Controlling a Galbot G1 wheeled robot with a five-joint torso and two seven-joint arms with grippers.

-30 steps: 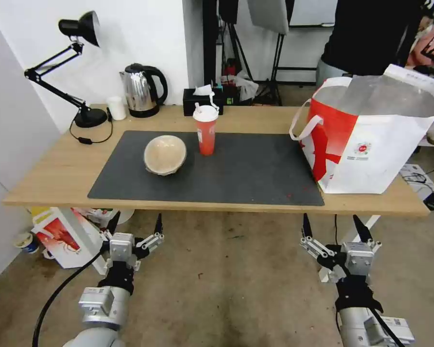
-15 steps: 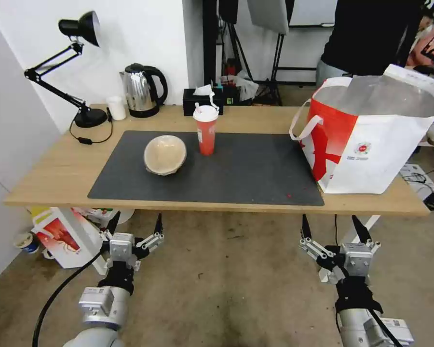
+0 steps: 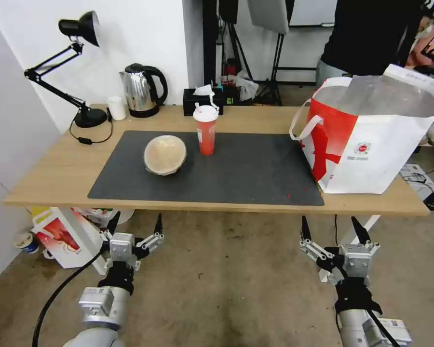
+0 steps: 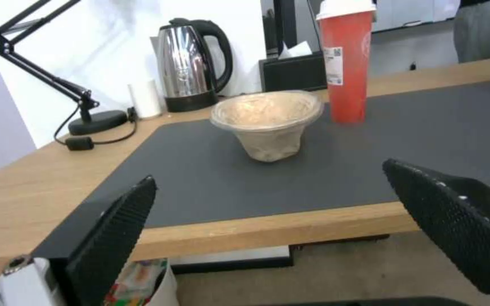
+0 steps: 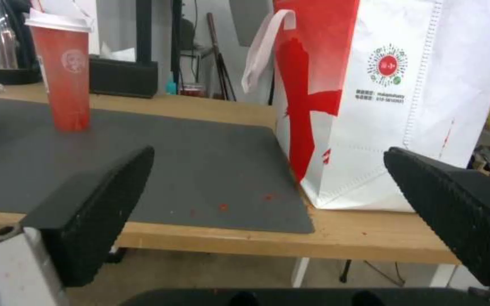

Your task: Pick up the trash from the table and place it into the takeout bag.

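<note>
From the head camera, the long light-wood table [image 3: 58, 164] carries a dark grey mat [image 3: 246, 168]. On the mat a tan paper bowl [image 3: 165, 154] sits open side up, with a red cup with white lid and straw [image 3: 206, 129] upright just beside it. The boxy white-and-red takeout bag [image 3: 371, 140] stands open at the table's right end (foil lining showing). Below the near edge, the left gripper [image 3: 136, 224] and right gripper [image 3: 331, 227] hover over the floor, fingers spread, empty.

The left wrist camera faces the tan paper bowl [image 4: 266, 123] and red cup [image 4: 344, 63] between its parted fingers [image 4: 115, 238].

The right wrist camera faces the takeout bag [image 5: 404, 106], red specks on the mat beside it.
</note>
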